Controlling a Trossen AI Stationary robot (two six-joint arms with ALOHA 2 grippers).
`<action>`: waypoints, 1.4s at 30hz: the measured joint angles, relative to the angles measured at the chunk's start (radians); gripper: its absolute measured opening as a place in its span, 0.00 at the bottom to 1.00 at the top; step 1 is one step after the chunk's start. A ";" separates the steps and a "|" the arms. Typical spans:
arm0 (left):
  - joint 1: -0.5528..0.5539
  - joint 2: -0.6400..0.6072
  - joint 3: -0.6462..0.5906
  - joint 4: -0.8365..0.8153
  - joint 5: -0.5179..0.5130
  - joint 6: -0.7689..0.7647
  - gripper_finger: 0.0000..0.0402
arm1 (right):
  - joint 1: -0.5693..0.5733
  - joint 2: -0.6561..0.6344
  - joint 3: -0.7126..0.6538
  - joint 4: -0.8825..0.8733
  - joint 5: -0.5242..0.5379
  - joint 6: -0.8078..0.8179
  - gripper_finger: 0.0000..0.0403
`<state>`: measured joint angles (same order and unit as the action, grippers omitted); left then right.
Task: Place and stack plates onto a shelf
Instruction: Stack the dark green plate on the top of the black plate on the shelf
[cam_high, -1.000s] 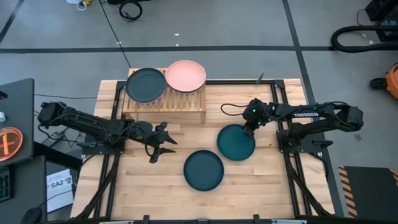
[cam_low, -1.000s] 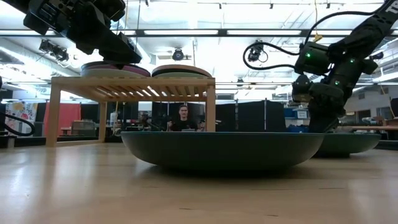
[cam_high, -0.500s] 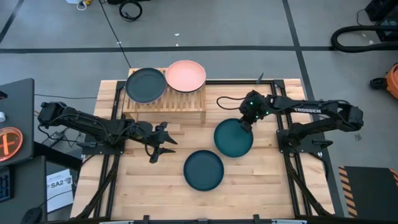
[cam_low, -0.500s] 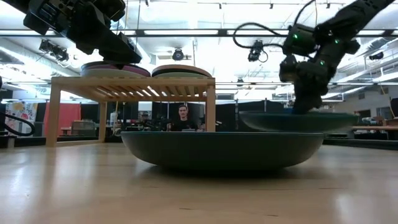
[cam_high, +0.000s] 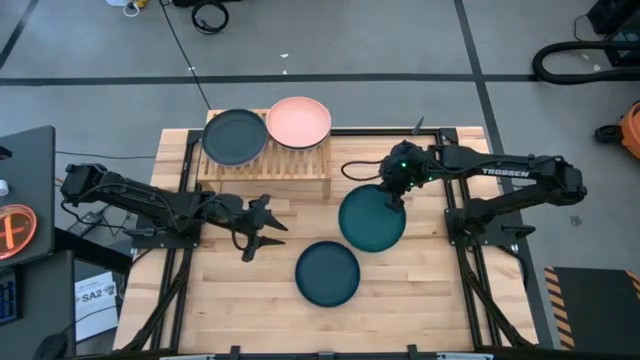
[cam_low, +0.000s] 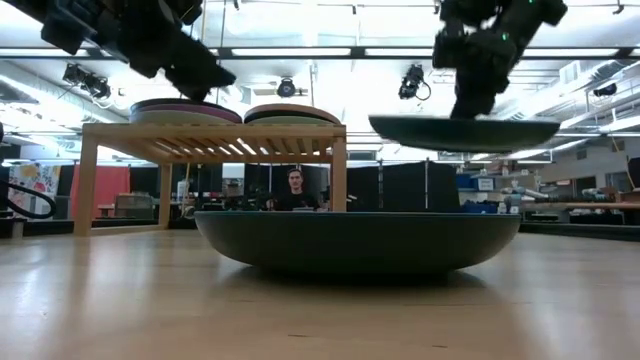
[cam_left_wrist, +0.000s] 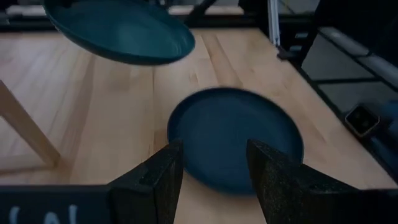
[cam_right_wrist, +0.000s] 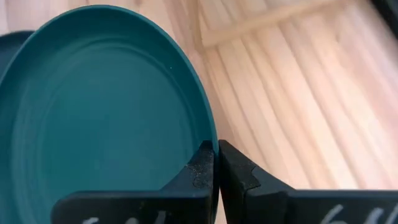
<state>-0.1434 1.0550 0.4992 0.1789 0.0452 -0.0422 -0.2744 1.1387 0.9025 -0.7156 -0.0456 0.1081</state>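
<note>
My right gripper (cam_high: 392, 195) is shut on a green-teal plate (cam_high: 372, 220), held in the air right of the shelf (cam_high: 265, 165). In the low view this plate (cam_low: 465, 130) hangs at about the height of the shelf top (cam_low: 215, 135). A dark teal plate (cam_high: 327, 273) lies flat on the table near its near edge. On the shelf rest two stacks, one topped by a black plate (cam_high: 235, 136), the other by a pink plate (cam_high: 298, 121). My left gripper (cam_high: 262, 228) is open, above the table left of the dark teal plate (cam_left_wrist: 236, 134). My right gripper pinches the green-teal plate's rim (cam_right_wrist: 208, 140) on its far right side between the two fingers (cam_right_wrist: 239, 177), one on the inner face, one outside. The fingers come from above, pointing down. The plate is lifted clear of the table, about level, reaching toward the near edge.
The shelf stands at the table's far left side, its legs (cam_low: 85, 185) on the tabletop. Bare wood lies between the shelf and the dark teal plate. Black frame rails (cam_high: 455, 180) run along the table's right side. A person sits in the room beyond (cam_low: 295, 190).
My right gripper has risen and moved a little toward the table's left and the shelf, staying shut on the rim. The green-teal plate, first resting on the table, is now lifted clear to about shelf-top height.
</note>
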 joint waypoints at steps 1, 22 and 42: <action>0.000 0.000 0.000 0.013 0.000 0.000 0.46 | 0.018 0.000 0.013 -0.003 0.017 0.000 0.03; -0.047 0.000 0.000 0.280 -0.246 -0.050 0.46 | 0.385 0.000 0.074 0.104 0.607 0.134 0.03; -0.093 0.000 0.000 0.321 -0.595 -0.048 0.46 | 0.478 0.196 0.074 0.767 1.101 -0.258 0.03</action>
<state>-0.2363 1.0554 0.4995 0.5000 -0.5493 -0.0906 0.2039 1.3343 0.9764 0.0514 1.0557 -0.1501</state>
